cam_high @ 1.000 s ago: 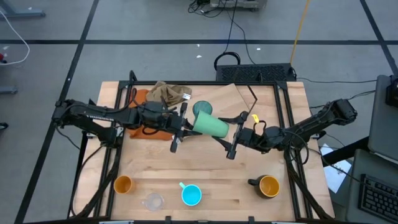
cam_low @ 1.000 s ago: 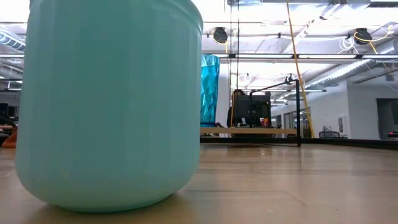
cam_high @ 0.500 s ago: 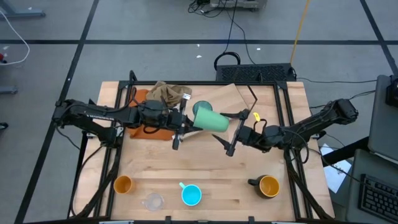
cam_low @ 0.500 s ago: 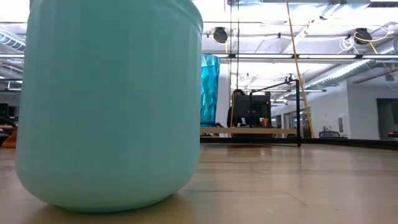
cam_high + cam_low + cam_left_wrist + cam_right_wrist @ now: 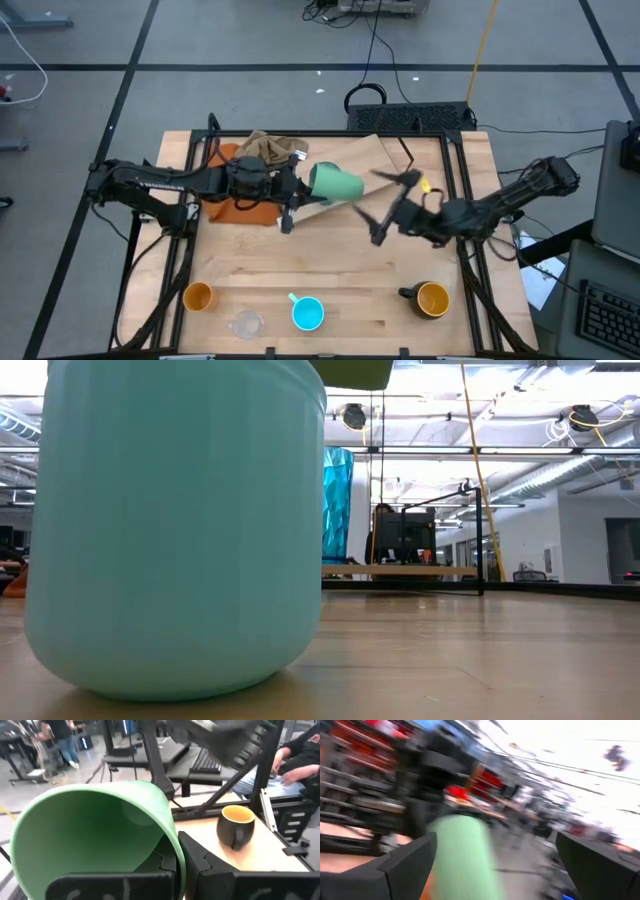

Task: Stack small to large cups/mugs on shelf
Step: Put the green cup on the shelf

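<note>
My left gripper [image 5: 292, 203] is shut on the green cup [image 5: 336, 184], which lies on its side in the air over the shelf's [image 5: 385, 152] left part. The cup's edge shows at the top of the low view [image 5: 350, 372]. The teal tumbler [image 5: 337, 505] stands upright on the shelf [image 5: 400, 571]; in the high view the green cup covers it. My right gripper [image 5: 386, 206] is open, right of the green cup and apart from it. The orange cup [image 5: 197, 296], clear glass [image 5: 246, 324], light-blue mug [image 5: 307, 313] and black mug [image 5: 430, 299] stand along the near edge. My left gripper holds the green cup by its wall at the rim [image 5: 176, 851], with one finger inside the cup and one finger [image 5: 202, 867] outside. The fingers come level from the table's left. The cup is lifted clear, lying sideways with its mouth toward the gripper.
An orange cloth [image 5: 222, 160] with a tan rag [image 5: 270, 150] lies at the far left behind my left arm. The light-blue mug [image 5: 175, 530] fills the left of the low view. People stand beyond the table in the left wrist view. Bare tabletop [image 5: 330, 255] lies mid-table.
My right gripper has drawn back from the green cup toward the table's right edge, fingers wide apart. My left gripper has carried the cup a little toward the far edge; its edge now shows at the top of the low view.
</note>
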